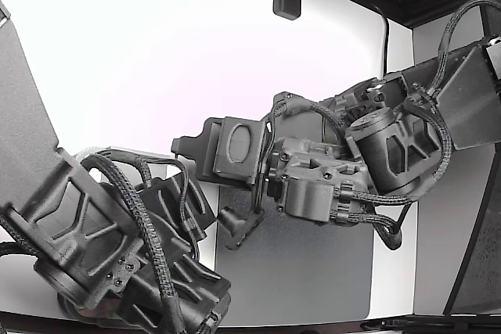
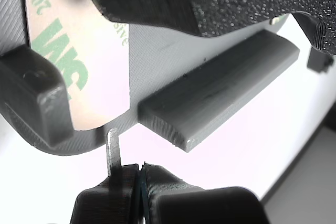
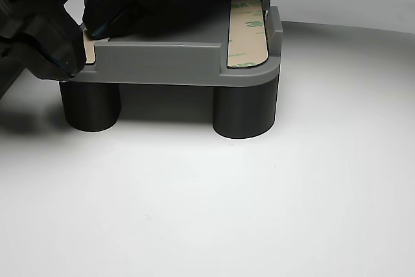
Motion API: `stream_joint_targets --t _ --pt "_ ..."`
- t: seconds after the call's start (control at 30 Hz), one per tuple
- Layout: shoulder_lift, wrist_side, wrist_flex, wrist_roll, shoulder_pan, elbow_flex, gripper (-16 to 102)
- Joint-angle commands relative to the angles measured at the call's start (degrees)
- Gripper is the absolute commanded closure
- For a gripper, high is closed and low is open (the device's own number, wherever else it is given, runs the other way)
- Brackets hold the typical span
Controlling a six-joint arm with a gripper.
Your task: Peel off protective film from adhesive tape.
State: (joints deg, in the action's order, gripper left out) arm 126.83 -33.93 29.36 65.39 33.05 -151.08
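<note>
My end effector is shut, with its metal pick at the film's edge. I'd pull slow and low, so the tape stays stuck.

green "3m" on tape liner

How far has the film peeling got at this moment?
Nothing looks peeled yet. The wrist view shows the printed film lying flat on the grey part. In hand: the gripper is shut on no film, with a thin metal pick at the strip's corner. The other view shows a second printed strip also fully covered. Left: pulling this film away, then probably the other strip.
</note>
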Motion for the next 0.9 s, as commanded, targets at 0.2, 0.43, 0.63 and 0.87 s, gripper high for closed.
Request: stream_joint_targets --t 0.2,0.43,0.63,0.87 --pt "0.4 -0.4 0.0 -0.4 -0.4 1.6 96" --pt "-0.1 -0.4 0.1 -0.4 -0.4 1.9 96" --pt "-0.1 -0.4 0.1 -0.4 -0.4 2.0 96" --pt "-0.2 -0.4 0.0 -0.4 -0.3 2.1 96"
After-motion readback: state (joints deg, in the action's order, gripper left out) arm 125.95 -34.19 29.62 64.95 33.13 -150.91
